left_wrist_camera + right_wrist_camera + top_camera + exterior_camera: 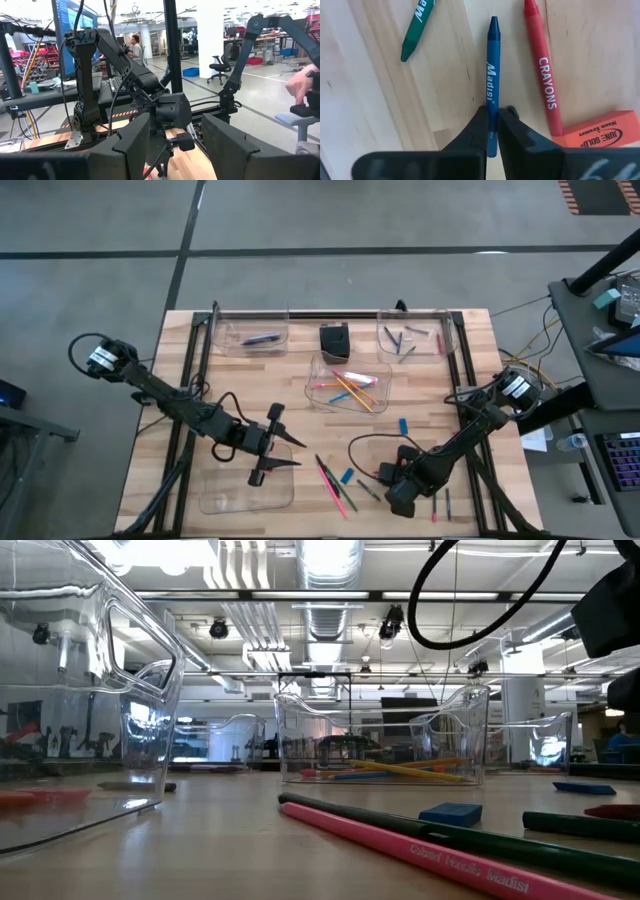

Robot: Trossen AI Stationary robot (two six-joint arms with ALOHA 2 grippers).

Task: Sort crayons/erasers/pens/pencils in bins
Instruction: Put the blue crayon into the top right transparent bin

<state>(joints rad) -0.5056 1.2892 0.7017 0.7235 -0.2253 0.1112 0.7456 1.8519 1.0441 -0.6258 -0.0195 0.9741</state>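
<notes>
Two fingers of the right hand [492,131] pinch the blue crayon [492,75].

green crayon [416,29] cut off at frame edge, orange eraser [600,134] too — partly

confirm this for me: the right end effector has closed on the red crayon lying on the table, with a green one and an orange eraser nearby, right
Not quite. The right end effector is shut on the blue crayon, not the red crayon, which lies untouched beside it. The right wrist view shows this. The green crayon and the orange eraser are indeed nearby on the table.
</notes>
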